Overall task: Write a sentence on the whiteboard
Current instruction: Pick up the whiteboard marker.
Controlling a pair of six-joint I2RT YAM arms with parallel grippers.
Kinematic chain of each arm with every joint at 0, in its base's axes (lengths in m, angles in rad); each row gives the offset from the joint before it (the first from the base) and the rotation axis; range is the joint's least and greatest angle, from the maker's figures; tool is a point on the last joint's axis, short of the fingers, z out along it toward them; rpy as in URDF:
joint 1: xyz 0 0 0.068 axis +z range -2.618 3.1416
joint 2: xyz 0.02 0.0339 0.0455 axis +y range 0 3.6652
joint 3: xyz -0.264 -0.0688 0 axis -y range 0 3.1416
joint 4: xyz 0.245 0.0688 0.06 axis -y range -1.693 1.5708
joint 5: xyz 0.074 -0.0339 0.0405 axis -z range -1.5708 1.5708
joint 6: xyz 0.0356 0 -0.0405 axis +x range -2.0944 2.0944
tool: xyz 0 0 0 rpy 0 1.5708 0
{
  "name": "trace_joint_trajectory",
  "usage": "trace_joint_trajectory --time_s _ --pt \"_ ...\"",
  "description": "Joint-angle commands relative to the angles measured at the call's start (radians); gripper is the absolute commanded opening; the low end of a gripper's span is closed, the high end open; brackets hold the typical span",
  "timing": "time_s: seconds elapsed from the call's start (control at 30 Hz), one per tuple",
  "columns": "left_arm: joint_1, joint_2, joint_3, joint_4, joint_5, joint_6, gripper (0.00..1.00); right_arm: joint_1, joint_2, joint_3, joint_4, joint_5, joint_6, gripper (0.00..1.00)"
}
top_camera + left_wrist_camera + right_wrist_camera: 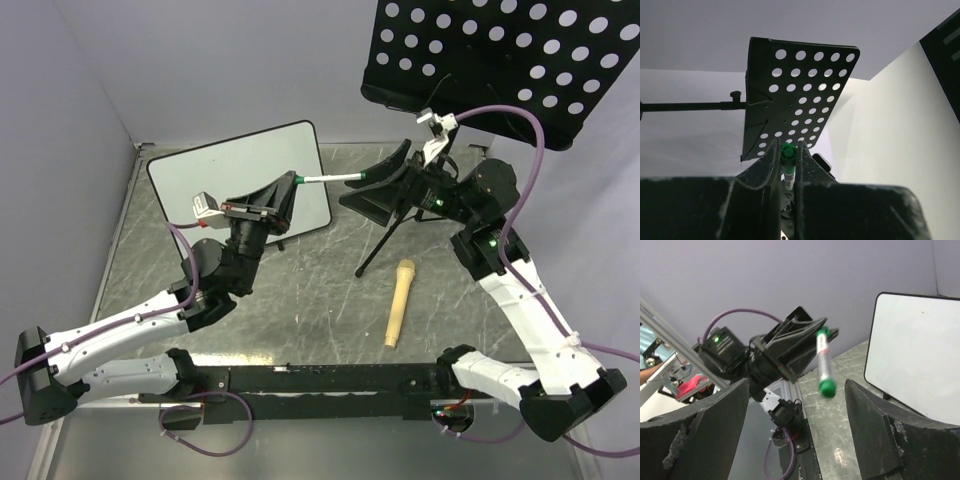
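Observation:
The whiteboard [240, 180] lies at the back left, its surface blank; no sentence shows on it. My left gripper [288, 186] is shut on one end of a white marker with green ends [330, 179] and holds it level above the table, pointing right. In the left wrist view the marker's green end [788, 153] sits pinched between the fingers. My right gripper [385, 185] is open, its fingers on either side of the marker's far green end without touching it. The right wrist view shows the marker [824, 365], the left gripper [790, 347] and the whiteboard [920, 355].
A black perforated music stand [500, 60] rises at the back right, its tripod legs [385, 240] on the table under my right gripper. A beige stick-like object [399, 300] lies on the table in front. A black rail [330, 380] runs along the near edge.

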Motion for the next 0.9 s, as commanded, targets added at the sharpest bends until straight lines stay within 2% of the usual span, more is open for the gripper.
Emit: trace_joint_trajectory --time_s 0.0,0.2,0.33,0.47,0.63,0.87 --pt "-0.011 -0.014 -0.002 0.050 0.007 0.022 0.01 0.006 0.022 0.051 -0.005 0.021 -0.016 0.82" --pt "-0.011 -0.007 0.039 0.007 0.017 0.125 0.01 0.007 0.041 0.070 -0.039 -0.022 -0.066 0.72" --pt "-0.010 -0.014 0.094 -0.100 0.042 0.205 0.01 0.007 0.039 0.062 -0.056 -0.050 -0.112 0.71" --pt "-0.008 -0.027 0.096 -0.102 0.073 0.265 0.01 0.007 0.039 0.053 -0.034 -0.103 -0.126 0.70" --pt "0.013 0.003 0.134 -0.136 0.180 0.268 0.01 0.007 0.048 0.061 -0.020 -0.113 -0.116 0.70" --pt "0.021 0.011 0.134 -0.137 0.205 0.265 0.01 0.007 0.050 0.058 -0.001 -0.114 -0.097 0.66"
